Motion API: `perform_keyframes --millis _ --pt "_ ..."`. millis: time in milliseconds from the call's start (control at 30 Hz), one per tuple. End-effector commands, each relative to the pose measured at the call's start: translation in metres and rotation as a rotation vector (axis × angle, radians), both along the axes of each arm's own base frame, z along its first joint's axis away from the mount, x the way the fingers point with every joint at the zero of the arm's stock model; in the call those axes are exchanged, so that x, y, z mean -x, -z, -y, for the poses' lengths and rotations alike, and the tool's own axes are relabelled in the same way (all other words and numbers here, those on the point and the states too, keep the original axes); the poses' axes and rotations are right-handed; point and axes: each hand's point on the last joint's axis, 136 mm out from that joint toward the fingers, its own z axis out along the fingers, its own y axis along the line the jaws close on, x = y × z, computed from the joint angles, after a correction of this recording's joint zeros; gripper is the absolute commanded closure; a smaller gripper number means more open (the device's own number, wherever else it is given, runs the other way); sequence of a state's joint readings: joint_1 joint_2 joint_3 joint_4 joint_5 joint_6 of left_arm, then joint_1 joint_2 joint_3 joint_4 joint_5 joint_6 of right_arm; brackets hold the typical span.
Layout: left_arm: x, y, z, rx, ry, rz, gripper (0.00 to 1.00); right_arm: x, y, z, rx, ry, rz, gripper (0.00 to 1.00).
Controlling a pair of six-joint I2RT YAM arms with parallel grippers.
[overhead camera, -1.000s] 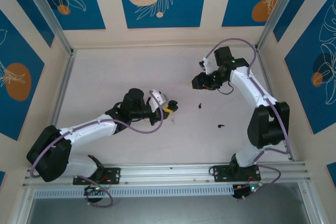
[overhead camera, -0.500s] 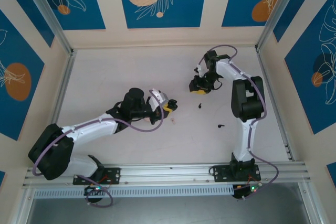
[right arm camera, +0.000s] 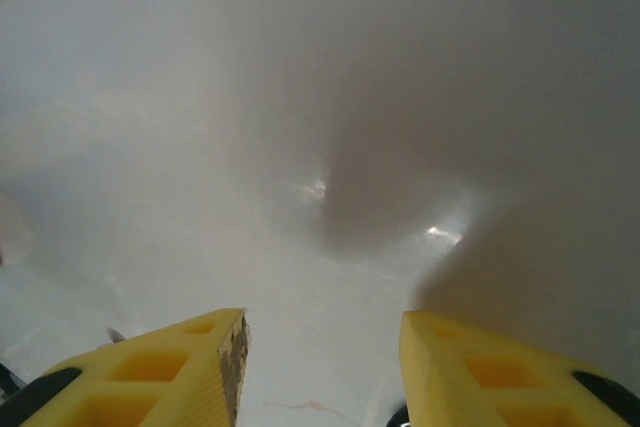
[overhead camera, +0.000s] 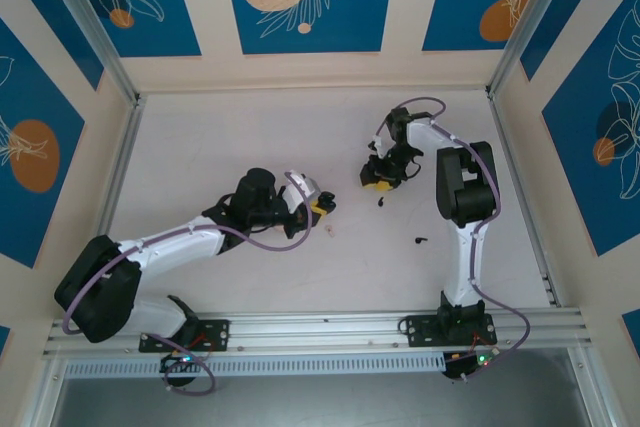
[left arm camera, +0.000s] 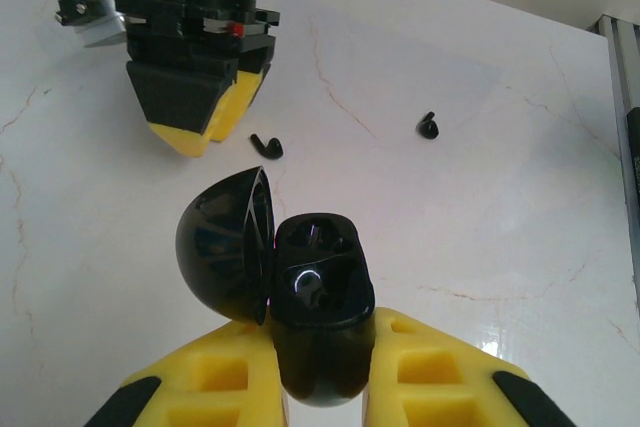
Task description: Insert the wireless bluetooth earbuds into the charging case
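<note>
Left wrist view: left gripper [left arm camera: 322,347] clenched on the charging case [left arm camera: 315,282], with its yellow fingers pressed to both sides of the lower body. The case is glossy black and rounded, held tilted. Its domed lid [left arm camera: 222,252] is swung open to the left on the hinge, and the moulded wells inside are exposed with a highlight on them.

Right wrist view: right gripper [right arm camera: 322,352] released, with its fingers apart and blurred pale table [overhead camera: 200,147] surface between them and a bit of a black earbud showing at the bottom by the right finger.

Top external view: the left gripper and case sit about mid-table. The right gripper points down just right of the middle, somewhat toward the far edge.

The first earbud [left arm camera: 267,147] lies on the table just beside the right gripper's tips, on their near-edge side, between that gripper and the case. It is tiny, black and comma-shaped, with a bulbous head and a short bent stem. The second earbud [left arm camera: 430,127] has the same shape and lies further toward the near right corner, well apart from the case.
</note>
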State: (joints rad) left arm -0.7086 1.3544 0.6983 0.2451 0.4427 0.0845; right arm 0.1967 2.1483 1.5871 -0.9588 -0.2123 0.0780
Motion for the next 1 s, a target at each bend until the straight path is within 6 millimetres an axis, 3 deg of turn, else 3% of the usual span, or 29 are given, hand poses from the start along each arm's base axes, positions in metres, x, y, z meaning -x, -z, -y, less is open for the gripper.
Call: perform_keyframes --millis 0,333,700,767,967 --pt "-0.007 -0.007 -0.002 0.002 -0.014 0.013 0.82 0.014 -0.004 0.001 0.003 -0.021 -0.025 0.56" --pt "-0.005 -0.009 -0.006 0.001 -0.025 0.018 0.82 0.039 -0.013 0.014 0.056 -0.014 -0.053 0.56" --pt "-0.004 -0.01 -0.007 0.004 -0.025 0.016 0.82 0.063 -0.023 0.008 0.045 -0.022 -0.113 0.56" --pt "-0.004 -0.01 -0.007 0.004 -0.025 0.019 0.82 0.06 -0.027 0.009 0.072 -0.044 -0.076 0.56" --pt "-0.003 -0.011 -0.007 0.004 -0.027 0.019 0.82 0.026 -0.038 0.014 0.085 -0.056 0.068 0.5"
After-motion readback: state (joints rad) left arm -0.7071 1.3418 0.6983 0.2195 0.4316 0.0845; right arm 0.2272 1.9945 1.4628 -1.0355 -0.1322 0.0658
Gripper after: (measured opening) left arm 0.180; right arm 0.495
